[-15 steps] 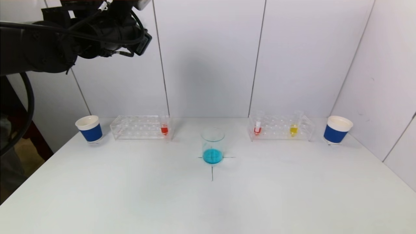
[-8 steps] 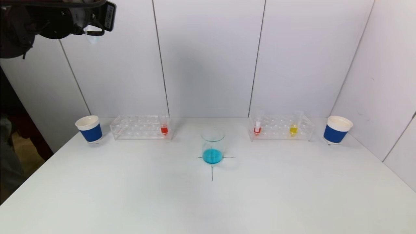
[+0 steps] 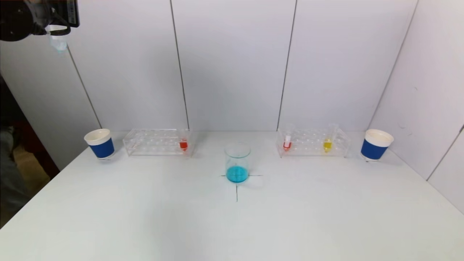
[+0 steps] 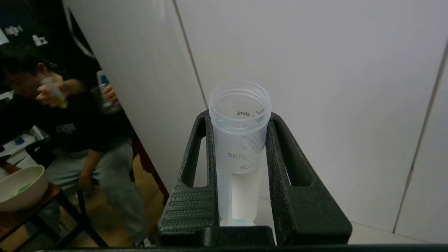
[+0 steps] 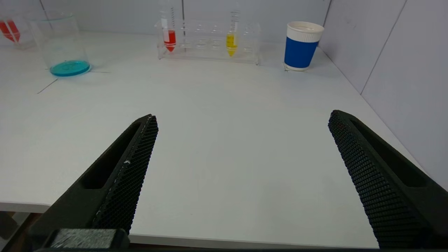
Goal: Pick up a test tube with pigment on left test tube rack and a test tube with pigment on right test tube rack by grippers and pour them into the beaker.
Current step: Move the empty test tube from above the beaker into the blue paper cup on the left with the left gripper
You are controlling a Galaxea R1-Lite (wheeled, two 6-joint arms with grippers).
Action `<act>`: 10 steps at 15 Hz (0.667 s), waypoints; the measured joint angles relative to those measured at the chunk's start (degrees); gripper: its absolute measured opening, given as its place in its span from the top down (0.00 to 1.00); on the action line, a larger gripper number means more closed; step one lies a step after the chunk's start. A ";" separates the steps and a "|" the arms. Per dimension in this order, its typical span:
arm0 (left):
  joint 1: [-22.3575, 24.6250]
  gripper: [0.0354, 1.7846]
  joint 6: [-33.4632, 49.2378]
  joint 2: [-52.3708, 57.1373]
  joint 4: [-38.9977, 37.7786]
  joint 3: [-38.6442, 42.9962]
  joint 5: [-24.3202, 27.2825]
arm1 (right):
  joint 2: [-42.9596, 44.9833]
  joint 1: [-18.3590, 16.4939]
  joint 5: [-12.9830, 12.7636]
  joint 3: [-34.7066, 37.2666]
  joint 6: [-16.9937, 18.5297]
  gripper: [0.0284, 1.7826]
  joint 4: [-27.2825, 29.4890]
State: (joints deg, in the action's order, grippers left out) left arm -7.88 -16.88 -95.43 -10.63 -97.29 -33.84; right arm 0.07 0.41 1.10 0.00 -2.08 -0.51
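Note:
My left gripper hangs high above the table's far-left corner, shut on a clear test tube that holds only a faint blue trace at its tip. The beaker stands mid-table with blue liquid in its bottom. A red-filled tube stands in the left rack. The right rack holds a red tube and a yellow tube. My right gripper is open and empty over the table's near right edge, out of the head view.
A blue-sleeved paper cup stands left of the left rack, and another cup right of the right rack. White wall panels close the back and right. A seated person is beyond the table's left side.
My left gripper has swung left and upward with the tube, from above the left rack toward the picture's top-left corner. The right gripper and the things on the table have not moved.

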 joint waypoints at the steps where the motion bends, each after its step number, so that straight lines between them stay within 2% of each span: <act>1: 1.23 0.78 1.48 0.44 0.02 1.46 0.05 | 0.00 0.00 0.00 0.00 0.00 0.01 0.00; 10: 11.31 0.78 13.67 0.00 -1.29 12.92 0.72 | 0.00 0.00 0.00 0.00 0.00 0.01 0.00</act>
State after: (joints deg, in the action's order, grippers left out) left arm 3.44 -3.22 -95.43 -11.92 -84.37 -33.12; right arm 0.07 0.41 1.10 0.00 -2.08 -0.51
